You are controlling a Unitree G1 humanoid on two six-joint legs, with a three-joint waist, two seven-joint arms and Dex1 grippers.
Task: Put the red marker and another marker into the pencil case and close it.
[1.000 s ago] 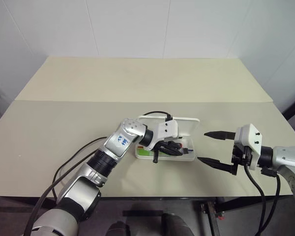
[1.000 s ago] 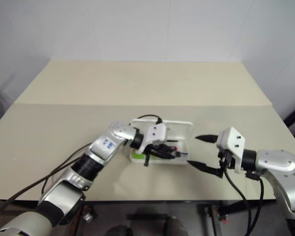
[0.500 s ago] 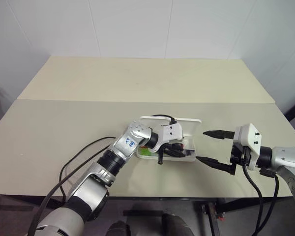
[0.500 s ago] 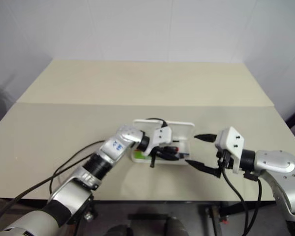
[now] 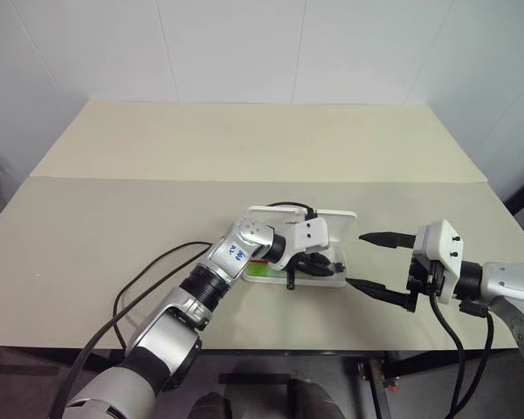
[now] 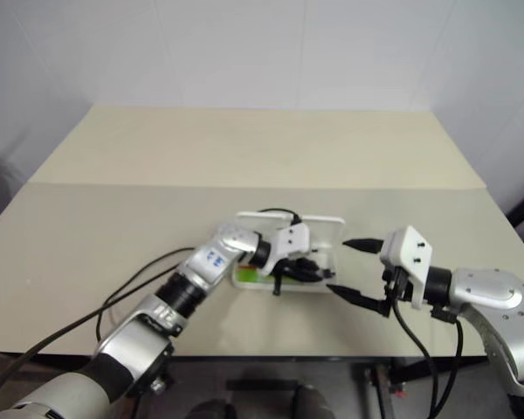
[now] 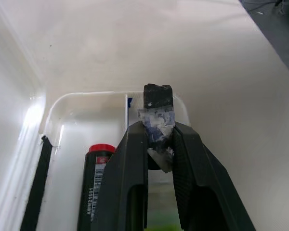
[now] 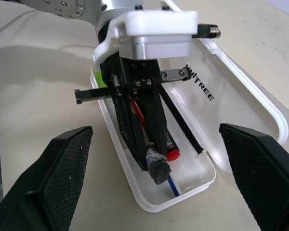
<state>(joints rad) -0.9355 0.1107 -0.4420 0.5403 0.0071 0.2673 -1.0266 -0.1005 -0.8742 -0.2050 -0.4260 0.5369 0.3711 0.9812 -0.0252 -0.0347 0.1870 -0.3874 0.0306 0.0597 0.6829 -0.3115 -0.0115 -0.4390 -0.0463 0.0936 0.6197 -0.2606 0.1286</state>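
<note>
The white pencil case (image 5: 338, 281) lies open near the table's front edge, its lid (image 8: 231, 110) flat behind it. Inside lie the red marker (image 7: 93, 180), red and black, and a flat light green thing (image 5: 258, 271) at the left end. My left gripper (image 5: 319, 267) reaches into the tray from the left. Its fingers (image 7: 185, 159) are shut on a small dark piece wrapped in silvery tape (image 7: 156, 115), over the tray's right end. My right gripper (image 5: 356, 259) hangs open just right of the case, touching nothing.
A thin black strip (image 8: 180, 122) and a blue line (image 8: 173, 185) also show inside the tray. My left arm's black cable (image 5: 148, 279) trails over the beige table (image 5: 244, 148). A white wall stands behind the table.
My left gripper has slid slightly toward the case's right end and its elbow has come forward. The right gripper has kept still.
</note>
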